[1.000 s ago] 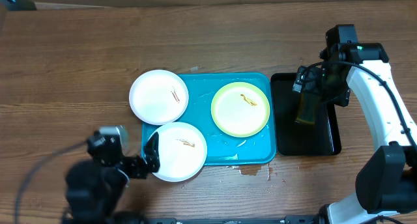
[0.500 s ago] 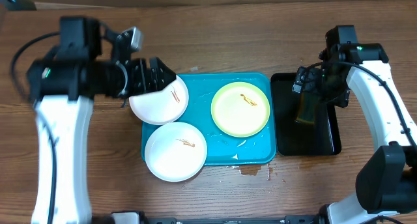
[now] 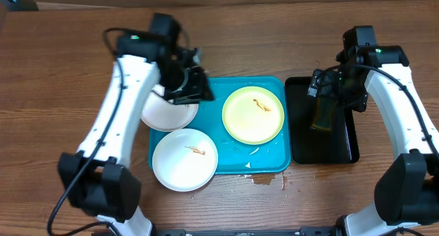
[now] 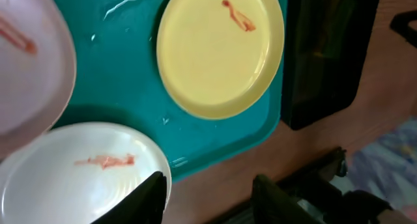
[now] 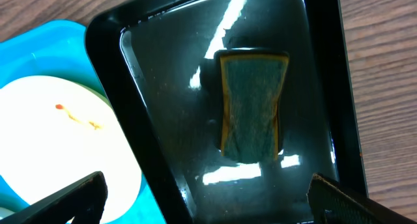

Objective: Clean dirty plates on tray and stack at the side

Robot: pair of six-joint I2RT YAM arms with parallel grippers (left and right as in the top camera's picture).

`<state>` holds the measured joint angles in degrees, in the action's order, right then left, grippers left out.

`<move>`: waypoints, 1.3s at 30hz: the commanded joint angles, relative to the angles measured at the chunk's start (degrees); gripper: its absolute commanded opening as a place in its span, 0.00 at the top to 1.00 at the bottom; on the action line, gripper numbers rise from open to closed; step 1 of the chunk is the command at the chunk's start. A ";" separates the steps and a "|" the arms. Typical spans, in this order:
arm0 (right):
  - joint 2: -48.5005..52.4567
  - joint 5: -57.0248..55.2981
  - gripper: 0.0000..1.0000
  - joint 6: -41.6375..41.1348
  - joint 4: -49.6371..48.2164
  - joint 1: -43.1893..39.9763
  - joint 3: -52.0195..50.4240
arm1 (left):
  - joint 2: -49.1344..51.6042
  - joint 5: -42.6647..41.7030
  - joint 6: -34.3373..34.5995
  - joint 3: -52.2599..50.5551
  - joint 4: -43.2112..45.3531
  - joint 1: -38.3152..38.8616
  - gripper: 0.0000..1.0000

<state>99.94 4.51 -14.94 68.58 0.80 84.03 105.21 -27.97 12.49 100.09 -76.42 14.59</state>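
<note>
— How are the left jaws?
— Partly apart, gripping nothing I can see, over the top white plate (image 3: 167, 116), which overhangs the blue tray's (image 3: 274, 162) edge.
— And the right jaws?
— Wide, empty, above the sponge (image 5: 253, 107).
— Risk?
— A shallow nip on that rim may tip the plate onto the counter (image 3: 68, 71).

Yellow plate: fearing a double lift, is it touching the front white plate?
Apart: left wrist view shows bare tray between yellow plate and front white plate.

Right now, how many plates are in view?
3: upper white plate overhanging the tray's far-left corner, lower white plate near-left, yellow-green plate right. None seems hidden.
</note>
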 commanded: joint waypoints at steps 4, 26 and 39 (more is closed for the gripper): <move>0.04 0.00 0.00 0.35 0.81 -0.17 0.33 | 3.96 9.90 2.95 -1.18 2.23 4.48 0.52; 0.04 -4.04 0.00 0.31 1.90 -0.17 0.22 | 19.56 19.61 18.03 -5.35 9.88 15.45 0.55; 0.07 -4.04 0.00 0.31 1.86 -0.17 0.22 | 21.86 30.25 17.57 -5.31 11.13 14.25 0.79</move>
<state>99.94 1.06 -14.92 70.52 0.80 84.03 126.52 -5.37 29.91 94.98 -65.49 29.93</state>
